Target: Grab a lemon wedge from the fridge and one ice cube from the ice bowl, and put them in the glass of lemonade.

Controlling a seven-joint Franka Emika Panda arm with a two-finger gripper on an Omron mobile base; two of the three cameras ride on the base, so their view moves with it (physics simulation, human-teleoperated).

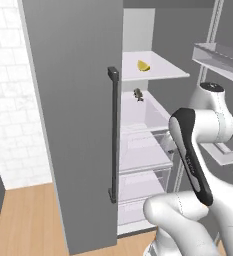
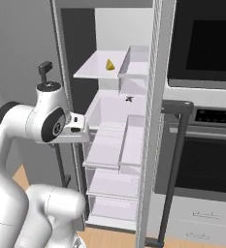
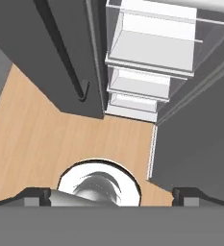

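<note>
In the left base view, the lemon wedge [image 1: 143,65] lies on a white shelf [image 1: 163,70] in the upper centre of the open fridge [image 1: 73,100], its long axis slanting down to the right, thin end toward the upper left. The arm should rise to shelf height before reaching in.

In the right base view, the wedge [image 2: 109,64] sits upper centre, tip pointing up.

In the hand view, the end effector [image 3: 108,196] stands open and empty, looking down at the floor [image 3: 31,139].

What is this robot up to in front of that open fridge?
It is after the lemon wedge, which lies on an upper white shelf of the fridge, above a small dark lump. One fridge door is swung open. The hand is open, holds nothing and looks down at the wooden floor, not yet near the wedge.
</note>
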